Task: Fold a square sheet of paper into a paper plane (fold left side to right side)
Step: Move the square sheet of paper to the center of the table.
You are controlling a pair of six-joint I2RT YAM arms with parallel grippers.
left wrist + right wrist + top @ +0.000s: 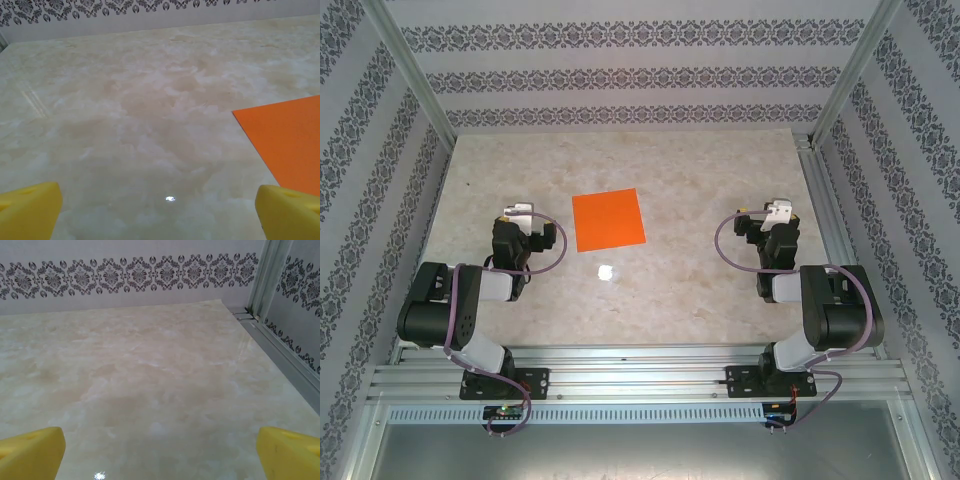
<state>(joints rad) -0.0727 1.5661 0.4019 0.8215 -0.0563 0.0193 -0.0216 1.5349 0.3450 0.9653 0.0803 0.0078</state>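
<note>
Sheet at the outset of folding. The square sheet of paper point(608, 221) lies flat and uncreased on the desk point(700, 300), between my two pairs of jaws. It is just ahead and to the right of my left jaws, whose wrist view catches its far left corner. It is well apart from my right jaws, off to their left. Both pairs stand released at full spread and grasp nothing; the yellow fingertips of the left point(27, 212) and of the right point(30, 452) hang over the marble-patterned surface.

Progress, as I judge it: no fold is made. The left-to-right fold, and every crease after it toward the paper plane, is left to do.

A small white glare spot point(606, 272) sits between the jaws, on the sheet's near side.

Writing: none legible. The paper is plain, and the walls carry a dark damask border point(150, 275).
</note>
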